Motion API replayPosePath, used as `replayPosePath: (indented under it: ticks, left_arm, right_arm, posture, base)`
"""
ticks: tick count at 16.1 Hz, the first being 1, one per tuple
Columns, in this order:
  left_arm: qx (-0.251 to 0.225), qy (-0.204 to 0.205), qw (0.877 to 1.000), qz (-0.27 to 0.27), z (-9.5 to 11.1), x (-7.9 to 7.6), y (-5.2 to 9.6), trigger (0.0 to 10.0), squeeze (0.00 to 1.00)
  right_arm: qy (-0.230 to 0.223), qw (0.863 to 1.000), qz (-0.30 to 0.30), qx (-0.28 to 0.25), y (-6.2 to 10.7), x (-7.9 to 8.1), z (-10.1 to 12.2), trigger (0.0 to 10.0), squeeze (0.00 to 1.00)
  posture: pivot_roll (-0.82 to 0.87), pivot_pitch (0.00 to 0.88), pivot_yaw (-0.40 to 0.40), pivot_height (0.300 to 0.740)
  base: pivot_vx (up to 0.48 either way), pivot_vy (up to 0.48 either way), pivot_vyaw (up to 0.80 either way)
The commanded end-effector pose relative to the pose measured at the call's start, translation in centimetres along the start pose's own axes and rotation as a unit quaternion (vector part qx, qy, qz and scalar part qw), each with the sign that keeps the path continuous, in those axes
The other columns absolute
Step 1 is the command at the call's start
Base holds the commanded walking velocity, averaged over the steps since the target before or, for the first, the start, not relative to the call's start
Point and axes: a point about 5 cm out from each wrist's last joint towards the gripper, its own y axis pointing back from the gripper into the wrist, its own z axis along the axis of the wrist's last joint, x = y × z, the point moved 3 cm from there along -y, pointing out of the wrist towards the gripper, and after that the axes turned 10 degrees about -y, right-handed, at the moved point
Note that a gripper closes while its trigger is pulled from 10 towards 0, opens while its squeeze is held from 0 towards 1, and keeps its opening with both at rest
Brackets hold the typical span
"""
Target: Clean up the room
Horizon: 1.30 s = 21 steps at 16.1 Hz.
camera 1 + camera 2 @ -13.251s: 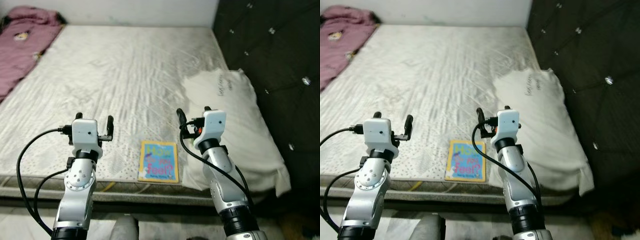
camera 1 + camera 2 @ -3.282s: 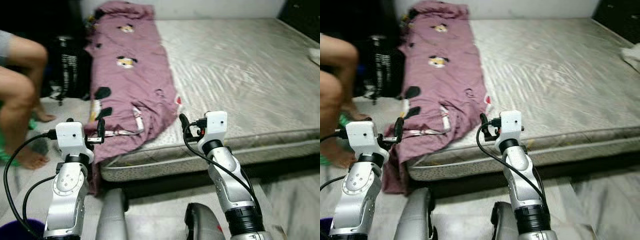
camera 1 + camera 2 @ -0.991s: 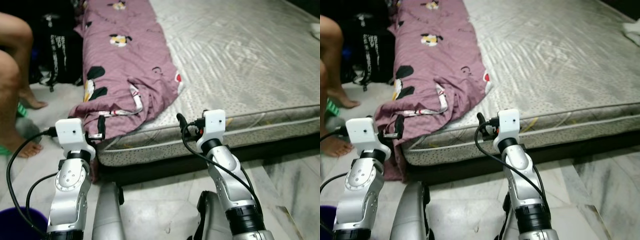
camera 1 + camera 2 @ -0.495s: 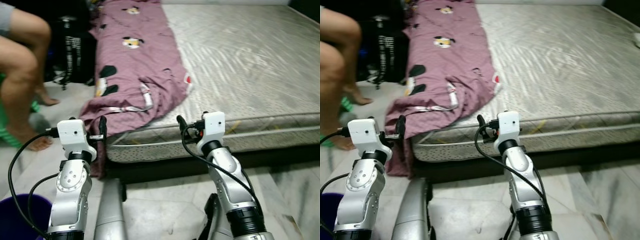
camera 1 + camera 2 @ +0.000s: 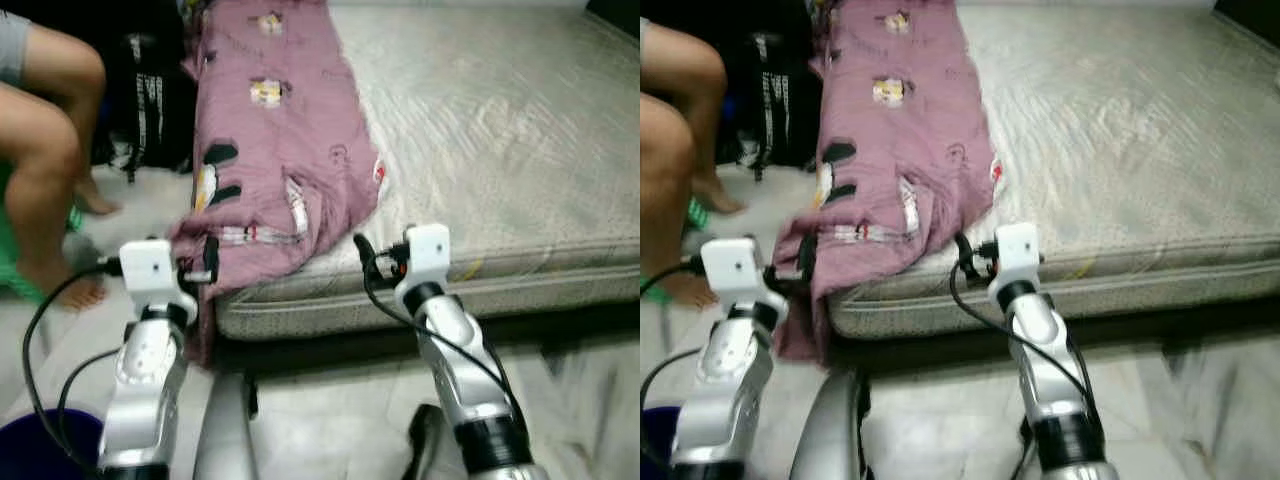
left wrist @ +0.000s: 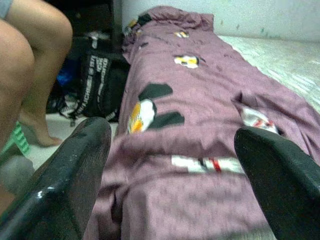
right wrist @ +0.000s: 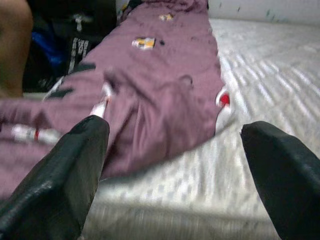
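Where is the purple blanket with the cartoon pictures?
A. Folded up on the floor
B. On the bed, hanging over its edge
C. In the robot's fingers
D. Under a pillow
B: the purple blanket lies along the left side of the bed and droops over its near corner toward the floor.

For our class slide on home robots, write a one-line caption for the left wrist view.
Open left gripper faces a crumpled purple cartoon-print blanket on the bed.

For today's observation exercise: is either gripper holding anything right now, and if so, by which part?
Nothing is held. The left gripper and the right gripper are both open, short of the purple blanket on the mattress.
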Motion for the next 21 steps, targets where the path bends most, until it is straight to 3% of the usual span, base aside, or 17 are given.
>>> replayPosePath:
  ticks: [1,4,14,16,21]
  left_arm:
    - [-0.004,0.000,1.000,-0.005,0.2,-0.2,-0.1,10.0,0.00]
    - [0.003,-0.003,1.000,-0.007,0.1,-0.3,-0.2,10.0,0.00]
    - [0.007,-0.004,1.000,-0.003,0.0,-0.3,-0.4,10.0,0.00]
    - [0.010,-0.003,1.000,0.006,-0.1,-0.1,-0.4,10.0,0.00]
    - [0.028,0.012,0.999,0.030,-0.6,0.1,-1.5,10.0,0.00]
  right_arm:
    - [0.000,1.000,0.000,0.000,0.0,-0.1,0.1,10.0,0.00]
    - [-0.001,1.000,0.000,0.000,0.0,-0.1,0.1,10.0,0.00]
    - [-0.003,1.000,-0.003,0.002,-0.1,-0.2,0.0,10.0,0.00]
    - [0.015,1.000,0.004,0.003,-0.1,-0.1,0.0,10.0,0.00]
    - [0.010,1.000,-0.015,0.009,0.7,-0.9,-0.3,10.0,0.00]
  posture:
    - [0.06,0.023,-0.026,0.498]
    - [0.06,0.022,-0.026,0.498]
    - [0.06,0.014,-0.026,0.498]
    - [0.06,0.014,-0.027,0.498]
    - [0.03,0.031,-0.013,0.498]
  base:
    - [0.458,0.000,0.00]
    - [0.385,0.000,0.00]
    - [0.000,0.000,0.00]
    - [0.000,0.000,0.20]
    - [0.000,0.000,0.32]
